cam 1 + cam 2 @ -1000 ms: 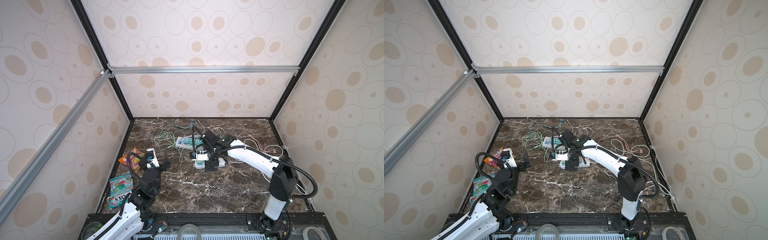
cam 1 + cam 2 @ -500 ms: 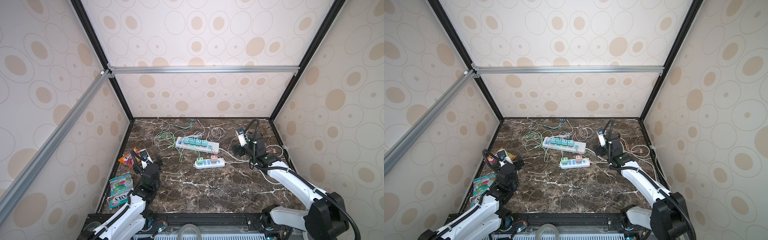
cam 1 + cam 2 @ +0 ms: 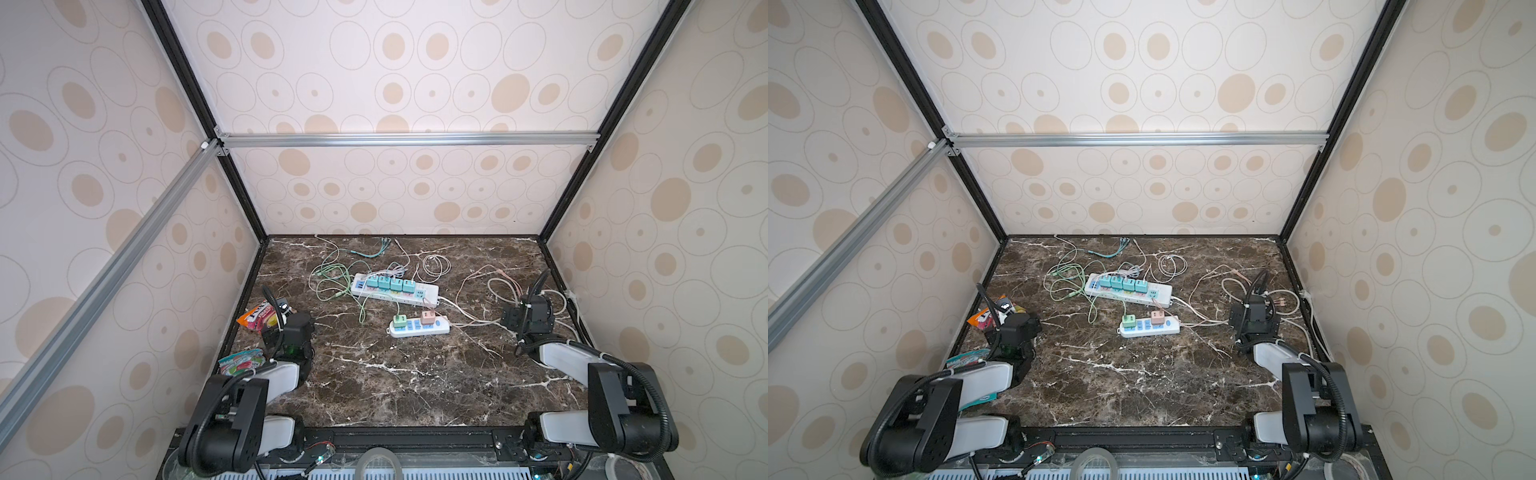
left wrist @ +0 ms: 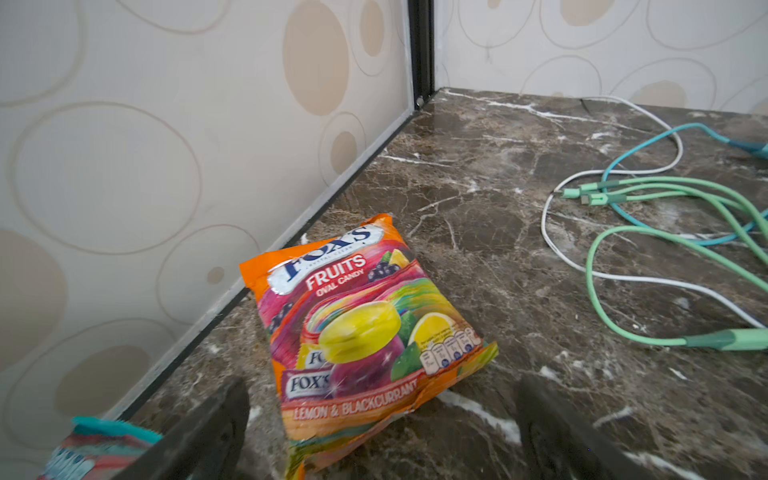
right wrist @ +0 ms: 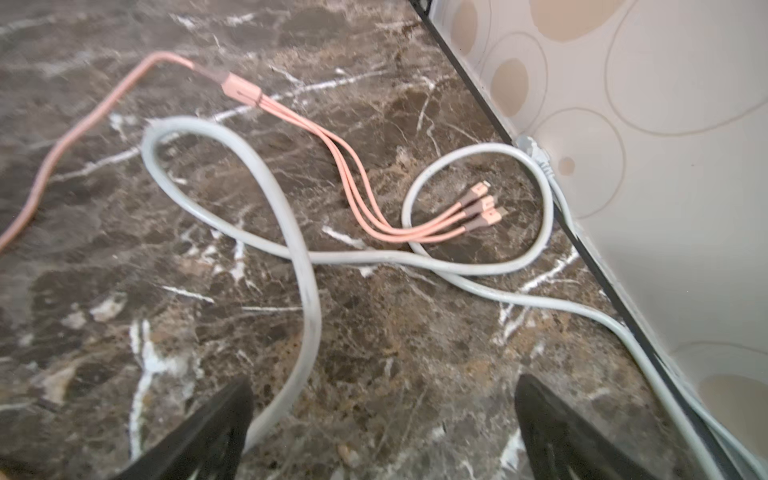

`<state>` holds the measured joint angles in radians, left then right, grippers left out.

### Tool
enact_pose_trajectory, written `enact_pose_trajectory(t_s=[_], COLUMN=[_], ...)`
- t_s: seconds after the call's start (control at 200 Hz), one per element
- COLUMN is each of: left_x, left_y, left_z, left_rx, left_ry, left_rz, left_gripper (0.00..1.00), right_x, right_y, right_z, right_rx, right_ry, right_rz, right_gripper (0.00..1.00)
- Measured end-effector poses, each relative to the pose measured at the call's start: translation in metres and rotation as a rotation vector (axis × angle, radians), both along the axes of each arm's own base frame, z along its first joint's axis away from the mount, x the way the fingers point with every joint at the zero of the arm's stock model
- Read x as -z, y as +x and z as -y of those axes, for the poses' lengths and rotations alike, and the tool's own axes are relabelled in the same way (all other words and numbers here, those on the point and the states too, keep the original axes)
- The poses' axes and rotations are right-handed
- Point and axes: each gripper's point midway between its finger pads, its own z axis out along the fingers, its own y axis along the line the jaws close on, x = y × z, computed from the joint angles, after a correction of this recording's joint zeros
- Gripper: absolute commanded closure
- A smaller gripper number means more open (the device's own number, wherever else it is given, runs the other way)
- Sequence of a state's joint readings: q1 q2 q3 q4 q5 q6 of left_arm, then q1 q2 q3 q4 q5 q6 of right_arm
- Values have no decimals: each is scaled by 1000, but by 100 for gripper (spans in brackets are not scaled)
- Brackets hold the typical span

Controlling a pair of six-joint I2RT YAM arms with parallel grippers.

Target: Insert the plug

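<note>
L tool [image 4: 382,415]: jaws wide open, nothing btwn them. Its black fingers [image 4: 216,419] sit low over the bench [image 4: 478,216], either side of the near end of an orange candy bag [image 4: 357,324]; can't tell if they touch it. A teal-topped 2nd bag [image 4: 95,444] lies just beside one finger, by the wall. Farther out, green cables [image 4: 673,195] and a white cable [image 4: 552,232] loop on the marble.

R tool [image 5: 384,415]: also wide open, empty. A grey cord [image 5: 299,266] comes in beside one of its fingers [image 5: 552,424] and loops outward. A pink 3-head cable [image 5: 365,195] crosses the cord, its heads inside the smaller loop near the side wall.

In both top views the arms are folded at the bench's L and R edges, well apart from the strips mid-bench. The pink plug [image 3: 427,317] stands seated in the small strip [image 3: 432,328], w/ a green plug [image 3: 400,320] at the other end. The long strip [image 3: 428,296] just behind carries four teal plugs [image 3: 390,284] in a row.
</note>
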<state>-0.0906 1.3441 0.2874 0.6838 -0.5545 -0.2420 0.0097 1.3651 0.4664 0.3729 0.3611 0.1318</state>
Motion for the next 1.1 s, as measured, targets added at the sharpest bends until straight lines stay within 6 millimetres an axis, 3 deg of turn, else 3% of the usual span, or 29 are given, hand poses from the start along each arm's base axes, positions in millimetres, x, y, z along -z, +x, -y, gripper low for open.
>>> enact_pose_trajectory(t_s=[0.235,0.345,0.445,0.56,0.635,0.845,1.1], left_x=[-9,-22,-27,-5,-3,-32,-33], left_y=[35,44,41,18,9,32,33], left_z=[20,29,34,36,36,36,35], left_rx=[144,207,249,279,282,271,269], left_ry=[7,30,46,56,61,68,68], left_rz=[63,118,187,175,182,273,273], left_gripper=[2,2,2,2,2,2,2], right_x=[-9,9,23,8,1,2,3], right_y=[24,18,16,29,35,35,35], right_z=[-24,-36,-43,-48,-51,-52,-54], right_rx=[-147,-222,-259,-282,-291,-289,-302], right_ry=[41,51,60,46,41,21,19], right_rz=[145,160,117,160,174,165,156], right_gripper=[1,2,2,2,2,2,2])
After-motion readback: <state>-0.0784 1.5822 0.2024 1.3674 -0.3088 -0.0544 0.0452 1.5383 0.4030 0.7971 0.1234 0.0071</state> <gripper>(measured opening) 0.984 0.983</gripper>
